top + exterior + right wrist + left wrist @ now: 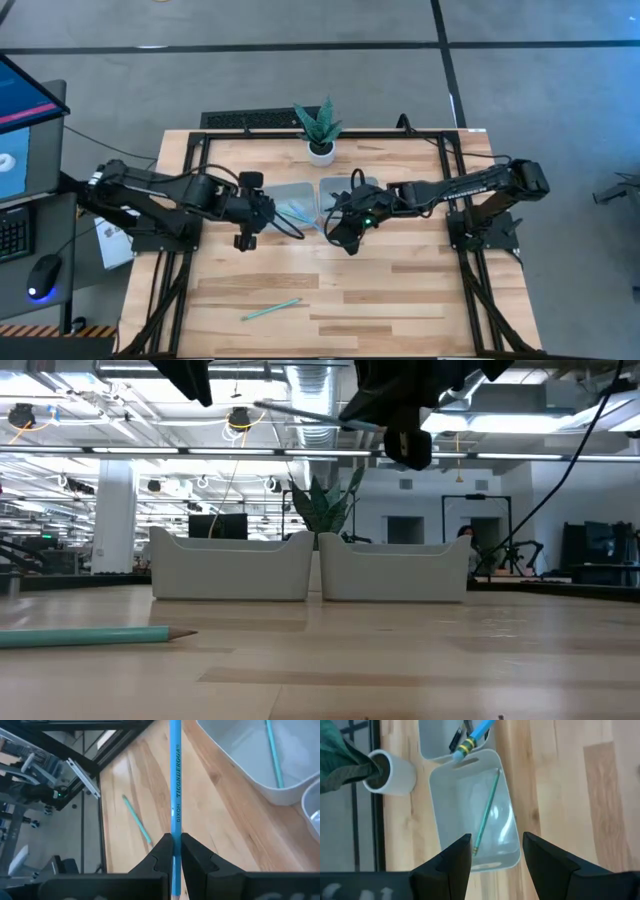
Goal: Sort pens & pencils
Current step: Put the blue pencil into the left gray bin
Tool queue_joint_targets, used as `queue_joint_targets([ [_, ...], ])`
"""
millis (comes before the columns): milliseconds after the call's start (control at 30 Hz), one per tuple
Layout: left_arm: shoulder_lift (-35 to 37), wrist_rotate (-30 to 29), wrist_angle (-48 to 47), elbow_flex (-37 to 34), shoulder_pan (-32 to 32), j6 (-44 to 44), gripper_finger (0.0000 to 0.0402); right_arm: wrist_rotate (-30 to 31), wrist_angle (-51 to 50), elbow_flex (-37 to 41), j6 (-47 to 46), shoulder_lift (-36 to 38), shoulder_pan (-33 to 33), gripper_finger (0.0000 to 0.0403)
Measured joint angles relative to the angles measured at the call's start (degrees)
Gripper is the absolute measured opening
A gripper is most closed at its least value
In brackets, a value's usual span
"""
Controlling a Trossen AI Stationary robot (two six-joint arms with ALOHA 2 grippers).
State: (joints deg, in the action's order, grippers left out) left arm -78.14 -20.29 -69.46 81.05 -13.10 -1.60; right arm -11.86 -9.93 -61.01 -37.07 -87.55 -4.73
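R gripper (174,851) pinches pencil (175,785) above table, L gripper (492,852) open.

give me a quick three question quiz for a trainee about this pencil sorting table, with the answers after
1. True or false: the right gripper is shut on a blue pencil.
2. Multiple choice: where is the pencil that is not yet picked up? A) in the plant pot, B) on the bare table near its front edge, C) in the left gripper.
3. Fill in: the left gripper hangs open above the left tray, which holds one ____.

Key: 1 true. 2 B. 3 pencil.
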Motion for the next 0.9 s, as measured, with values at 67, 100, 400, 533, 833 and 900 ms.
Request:
queue_joint_targets([
  [67,-0.8,0.0,-1.3,0.8,0.0,-0.4,0.0169,0.0,-0.7,0.0,-0.4,0.0,0.0,0.0049],
  [100,-1.0,0.0,-1.2,1.1,0.0,-0.5,0.0169,0.0,-0.8,0.0,-0.4,0.0,0.0,0.0049],
  [400,-1.8,-1.7,5.8,2.2,0.0,5.4,0.0169,0.0,-1.3,0.0,-1.5,0.0,0.8,0.0049],
  [533,-1.8,-2.5,7.5,2.2,0.0,6.3,0.0169,0.0,-2.2,0.0,-1.5,0.0,0.8,0.0049],
  [833,-1.8,-2.5,7.1,2.2,0.0,8.8,0.0173,-0.1,-2.5,0.0,-1.5,0.0,0.8,0.0049],
  [900,-1.8,-0.9,7.0,2.2,0.0,10.6,0.0185,-0.1,-2.5,0.0,-1.5,0.0,0.8,0.0049],
])
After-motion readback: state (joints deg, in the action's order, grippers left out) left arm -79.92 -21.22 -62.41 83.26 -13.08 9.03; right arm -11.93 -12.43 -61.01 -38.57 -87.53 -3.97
